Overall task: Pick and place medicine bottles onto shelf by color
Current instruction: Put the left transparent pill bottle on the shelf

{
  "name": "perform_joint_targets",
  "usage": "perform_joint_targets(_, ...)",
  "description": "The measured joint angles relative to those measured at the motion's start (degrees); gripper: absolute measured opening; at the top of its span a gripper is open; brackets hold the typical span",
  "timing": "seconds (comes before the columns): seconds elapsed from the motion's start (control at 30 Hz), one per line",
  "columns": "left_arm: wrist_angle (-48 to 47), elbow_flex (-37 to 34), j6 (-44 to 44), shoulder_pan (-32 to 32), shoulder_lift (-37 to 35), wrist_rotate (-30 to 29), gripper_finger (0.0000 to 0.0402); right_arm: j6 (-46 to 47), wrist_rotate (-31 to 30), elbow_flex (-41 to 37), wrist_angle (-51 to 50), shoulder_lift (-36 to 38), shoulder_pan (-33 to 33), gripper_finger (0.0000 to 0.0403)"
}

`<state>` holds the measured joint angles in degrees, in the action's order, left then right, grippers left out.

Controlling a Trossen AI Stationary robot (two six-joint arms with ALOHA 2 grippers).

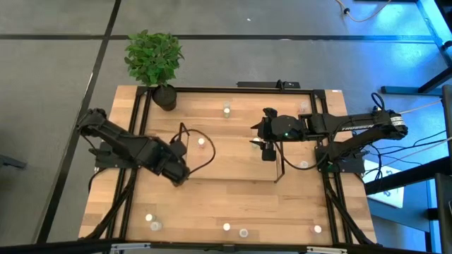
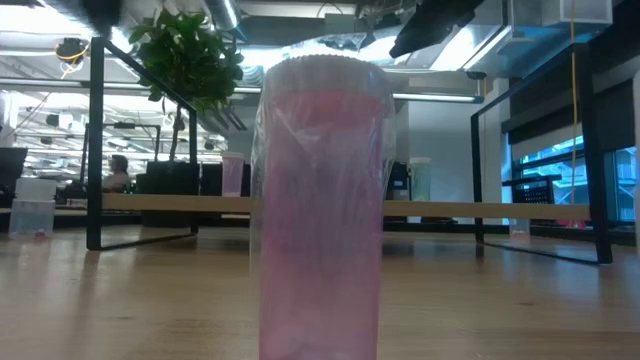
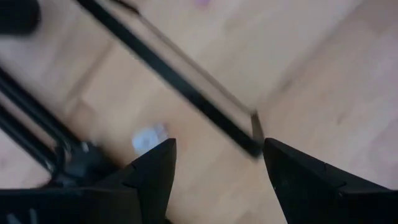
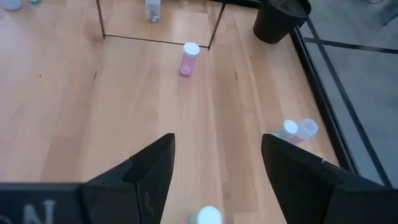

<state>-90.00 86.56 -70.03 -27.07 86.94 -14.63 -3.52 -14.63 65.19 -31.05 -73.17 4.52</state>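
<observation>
**Still empty-handed, the pink bottle already on the shelf**

Right now I am hovering over the wooden table (image 1: pixel 233 204), the biggest thing under me, with its black frame (image 1: pixel 233 89) running round the edge. Next in size, the shelf (image 4: pixel 158 38) is sitting ahead of my right gripper (image 4: pixel 214 171); I am seeing its thin black rods and a pale bottle standing on the table beyond it.

My right gripper is hanging over the middle of the table, its fingers spread apart and pinching nothing. My left gripper (image 3: pixel 217 168) is hanging lower down on its own side, fingers likewise spread and empty, looking down at one small pale bottle (image 3: pixel 149 138) beside a black rod.

What I am weighing is the pink bottle (image 4: pixel 188 59): it is standing upright, long axis vertical, straight ahead of my right gripper and on the shelf, near its far end. My left arm is the nearer one, I judge. Two more bottles (image 4: pixel 297 130) are standing short of the frame off to one side, and a white cap (image 4: pixel 208 216) is showing right under my fingers.
</observation>
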Motion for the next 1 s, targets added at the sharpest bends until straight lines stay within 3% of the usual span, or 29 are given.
perform_joint_targets(0.07,-0.02,-1.22,-1.78,-1.72,0.02,2.03,0.0235,-0.95,3.03,0.00,0.00,0.00,-0.01,0.0242)
perform_joint_targets(0.23,1.17,-2.78,-6.23,-7.00,0.02,5.33,0.0235,-6.28,17.30,0.00,0.54,0.00,0.05,0.0242)
perform_joint_targets(0.4,1.10,-2.79,-11.00,-12.33,0.02,3.94,0.0235,-8.38,24.46,0.00,0.73,0.00,-0.01,0.0242)
perform_joint_targets(0.5,-0.09,-2.79,-13.08,-14.64,0.02,0.11,0.0235,-8.81,25.26,0.00,0.90,0.00,0.03,0.0242)
perform_joint_targets(0.73,0.16,-3.31,-11.39,-17.00,-0.82,-2.75,0.0235,-8.79,25.24,0.00,2.51,0.00,-0.01,0.0242)
perform_joint_targets(1.0,0.83,-15.14,-12.36,-16.70,-13.96,-4.40,0.0235,-8.79,25.24,0.00,3.10,0.00,-0.01,0.0242)
